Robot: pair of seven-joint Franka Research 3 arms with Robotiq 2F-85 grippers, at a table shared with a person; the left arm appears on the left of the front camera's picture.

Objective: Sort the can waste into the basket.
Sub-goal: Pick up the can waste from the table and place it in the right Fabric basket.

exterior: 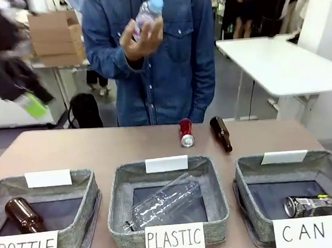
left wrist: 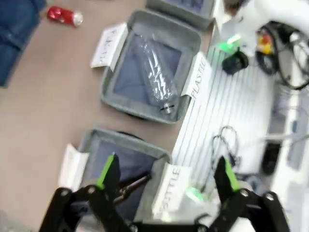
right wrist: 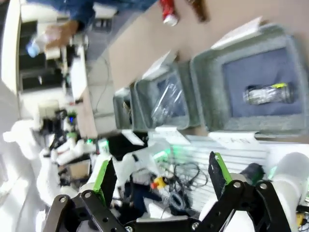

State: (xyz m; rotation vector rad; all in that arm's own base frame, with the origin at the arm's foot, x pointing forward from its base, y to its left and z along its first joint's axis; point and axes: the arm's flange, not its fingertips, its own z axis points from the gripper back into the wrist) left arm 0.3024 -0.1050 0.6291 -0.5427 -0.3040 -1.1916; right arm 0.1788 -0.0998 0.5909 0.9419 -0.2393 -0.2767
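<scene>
One can sorted, one yet to go
Left gripper (left wrist: 166,162) and right gripper (right wrist: 162,159) hang spread wide, empty, likely ready to pick. The silver can (exterior: 310,205) lies in the CAN basket (exterior: 247,189) at lower right; the red can (exterior: 186,133) lies unsorted on the table at mid-frame beyond.

Three baskets stand in a row along the near edge of the table (exterior: 99,146): BOTTLE basket (exterior: 86,205) left, PLASTIC basket (exterior: 118,211) centre, CAN basket (exterior: 246,195) right. A glass bottle (exterior: 22,215) lies in the first, a plastic bottle (exterior: 166,203) in the second, a can (exterior: 310,205) in the third. Behind the row, a second can (exterior: 186,133) lies just left of a second glass bottle (exterior: 221,133). Behind the table stands a person (exterior: 162,72), one hand (exterior: 139,43) holding a small bottle (exterior: 148,11) at chest height
</scene>
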